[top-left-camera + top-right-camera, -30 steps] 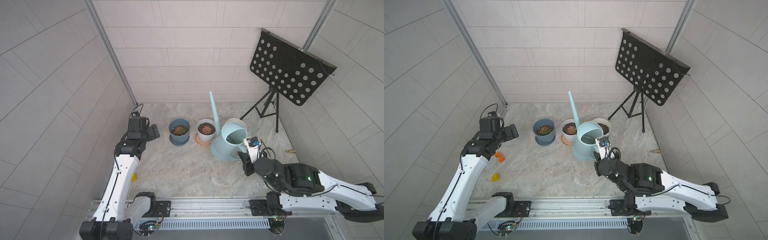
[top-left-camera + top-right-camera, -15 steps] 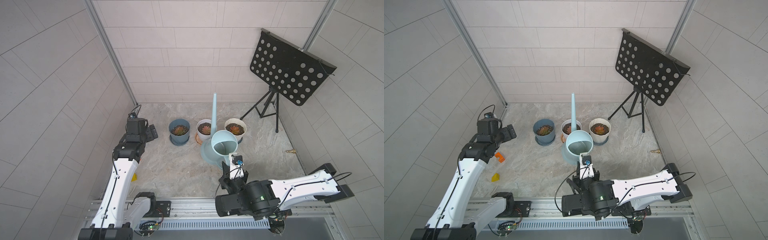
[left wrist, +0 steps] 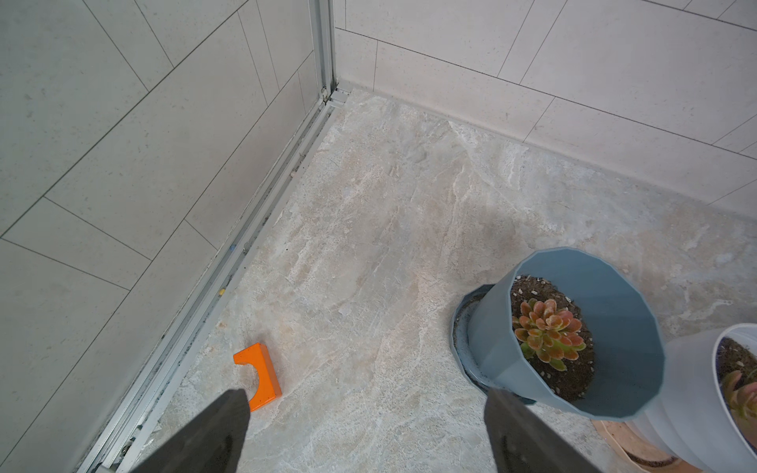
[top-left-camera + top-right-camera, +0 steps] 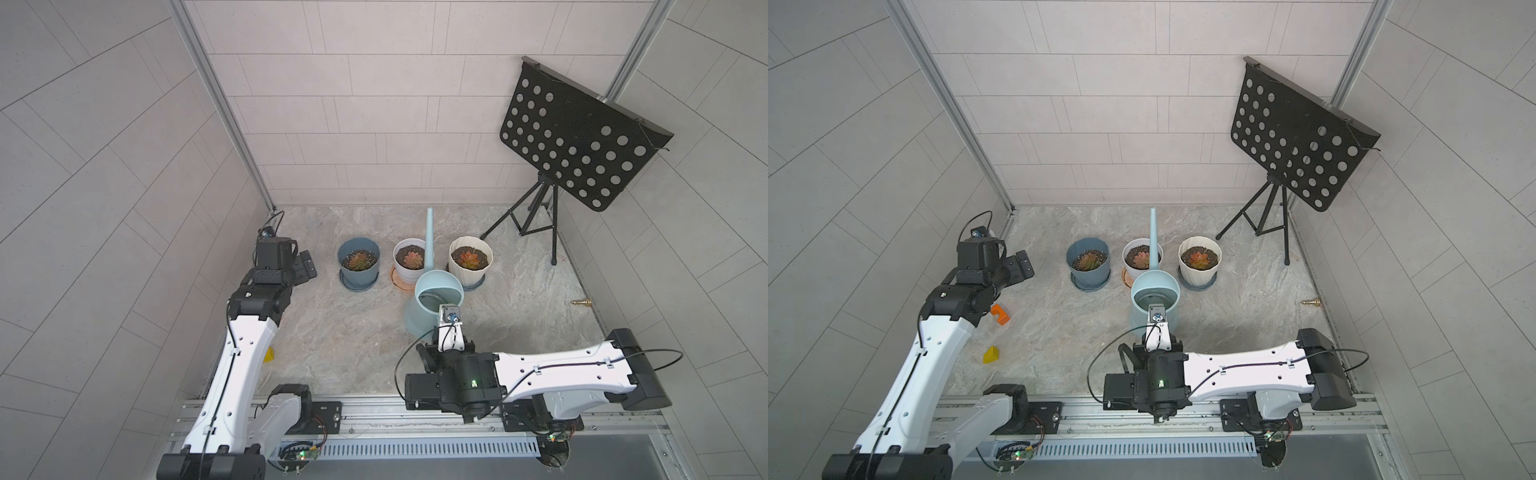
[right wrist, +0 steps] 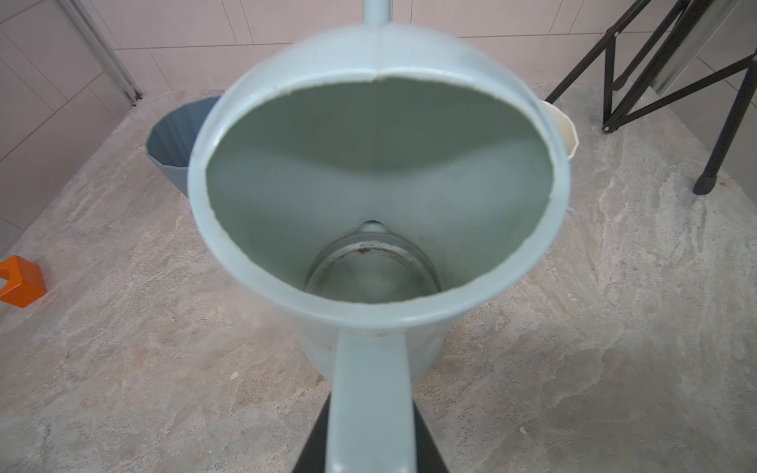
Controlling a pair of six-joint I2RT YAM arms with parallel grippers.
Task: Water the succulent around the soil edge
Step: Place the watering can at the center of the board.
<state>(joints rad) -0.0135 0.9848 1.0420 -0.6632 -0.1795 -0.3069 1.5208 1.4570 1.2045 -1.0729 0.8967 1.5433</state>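
Observation:
Three potted succulents stand in a row at the back: a blue pot (image 4: 358, 259), a white middle pot (image 4: 409, 259) and a cream ribbed pot (image 4: 470, 259). The pale blue watering can (image 4: 438, 299) sits just in front of the middle pot. Its long spout (image 4: 429, 237) rises over that pot's right rim and a little water shows at its bottom (image 5: 370, 278). My right gripper (image 5: 370, 442) is shut on the can's handle (image 5: 370, 389). My left gripper (image 3: 366, 399) hangs open over bare floor left of the blue pot (image 3: 614, 295), holding nothing.
A black perforated music stand (image 4: 577, 137) on a tripod (image 4: 536, 216) fills the back right corner. An orange block (image 4: 1000, 314) and a yellow wedge (image 4: 991, 355) lie on the floor by the left arm. A small brass fitting (image 4: 582, 302) lies near the right wall.
My right arm has carried the watering can left, from in front of the cream pot to in front of the middle pot. The spout now points straight back. The left arm barely shifted.

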